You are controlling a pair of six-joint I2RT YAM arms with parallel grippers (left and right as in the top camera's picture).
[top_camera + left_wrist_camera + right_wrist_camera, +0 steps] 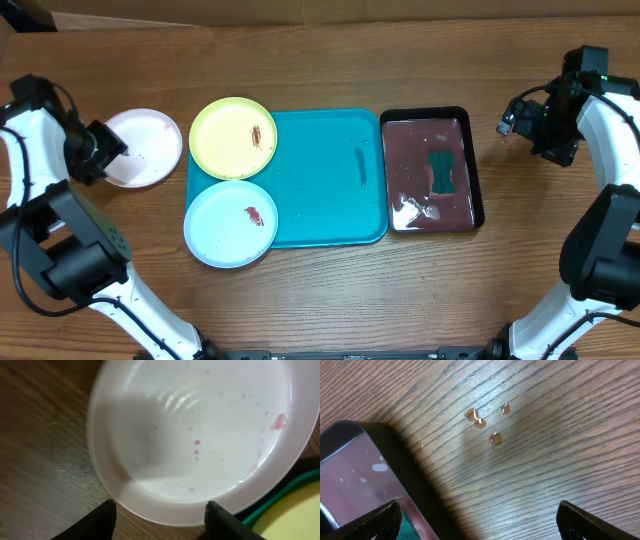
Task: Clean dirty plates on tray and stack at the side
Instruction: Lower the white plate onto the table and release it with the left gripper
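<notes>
A white plate lies on the wood table left of the turquoise tray. In the left wrist view the white plate shows faint pink specks and a small pink smear near its rim. My left gripper is at the plate's left edge, open; its gripper has dark fingertips apart, with the rim just ahead of them. A yellow-green plate and a pale blue plate, each with a red-brown smear, rest on the tray's left end. My right gripper hangs open and empty to the right.
A black tray of reddish water holds a green sponge right of the turquoise tray. In the right wrist view the open gripper is over bare wood with a few droplets beside the black tray's corner.
</notes>
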